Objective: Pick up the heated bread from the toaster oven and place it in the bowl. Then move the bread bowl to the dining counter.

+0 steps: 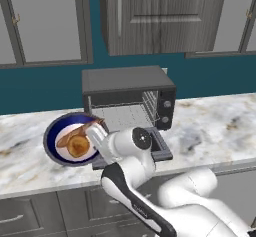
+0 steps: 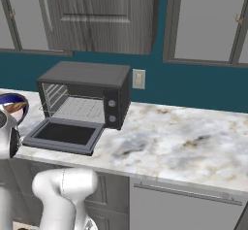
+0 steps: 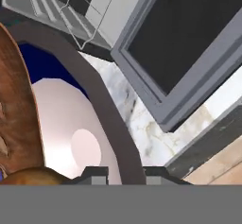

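Worktop: narrow marble surface backed by a teal wall; only the oven stands here, the bowl is held up in the gripper, so the carry to the dining counter is judged not yet done.
Toaster oven: door dropped open, wire rack bare.
Bowl: just left of the oven, tipped up toward the camera.
Long brown stick: lies in the bowl.
Heated bread: round golden bun, already in the bowl.
Gripper: fingers nearly closed, pinching the bowl's rim.
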